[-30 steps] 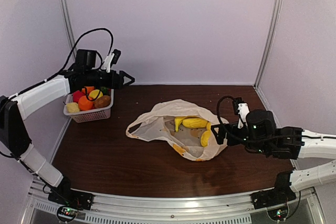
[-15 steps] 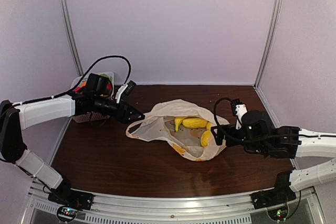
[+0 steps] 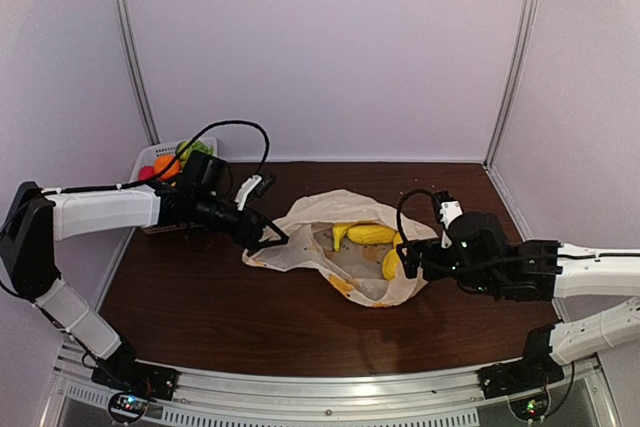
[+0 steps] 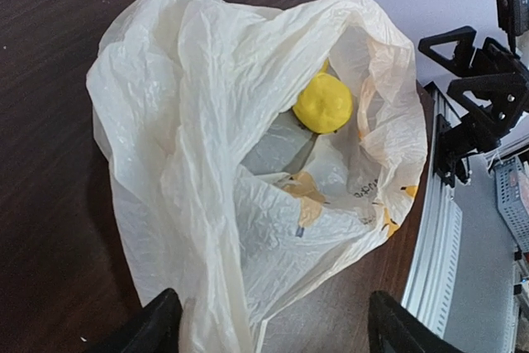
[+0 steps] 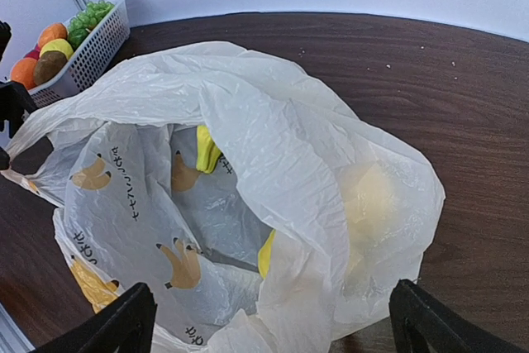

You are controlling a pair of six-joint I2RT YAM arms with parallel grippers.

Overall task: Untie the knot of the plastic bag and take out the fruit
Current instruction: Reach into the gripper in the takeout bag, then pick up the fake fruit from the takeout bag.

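From above, the left claw [image 3: 272,238] has swung down from over the white basket [image 3: 150,159] at upper left and now sits at the left rim of the plastic bag [image 3: 310,237], its fingers spread. The right claw [image 3: 408,257] has stayed at the bag's right side, also spread wide and pinching nothing. The one bag lies mid-frame on the table [image 3: 200,317] with its mouth gaping and no tie visible, so the knot looks already undone. I judge the left arm is about to grip the bag's rim. Inside show one bunch of bananas [image 3: 365,234] and one yellow oval piece [image 3: 390,265].

From the left wrist, both fingers stand far apart at the bottom edge, with loose plastic between them but not clamped. One round yellow fruit [image 4: 322,105] sits deep in the opening.

From the right wrist, both fingers stand wide at the bottom corners, straddling the bag. Two yellow slivers show through the mouth, plus a pale lump behind the film (which fruit, I cannot tell). The basket at upper left holds green grapes [image 5: 92,14] and about four other pieces, one of them a brown piece [image 5: 50,64].
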